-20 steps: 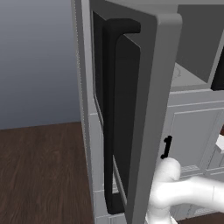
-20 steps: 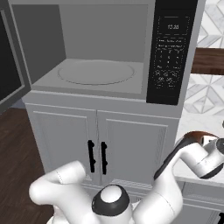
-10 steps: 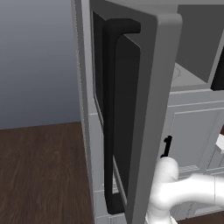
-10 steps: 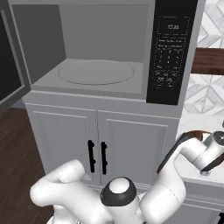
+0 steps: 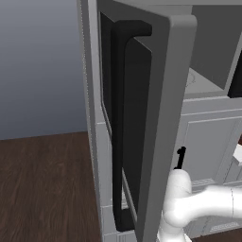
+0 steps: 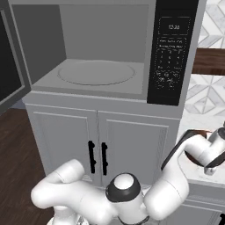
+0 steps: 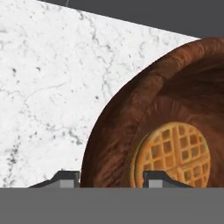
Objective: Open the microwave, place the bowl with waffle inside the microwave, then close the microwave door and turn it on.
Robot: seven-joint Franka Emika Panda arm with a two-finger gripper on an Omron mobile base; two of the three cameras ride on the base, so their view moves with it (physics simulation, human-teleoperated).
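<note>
On counter | bowl [image 7: 131, 131] rim between claw [image 7: 113, 178] tips | waffle [image 7: 173, 154] inside

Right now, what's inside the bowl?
One round golden waffle lies at the bottom of the brown wooden bowl, seen from the hand view. The gripper's fingertips hide its lower edge.

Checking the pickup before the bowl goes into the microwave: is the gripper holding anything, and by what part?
Nothing held yet, it seems: the gripper is open, its fingertips straddling the rim of the bowl with the waffle.
</note>
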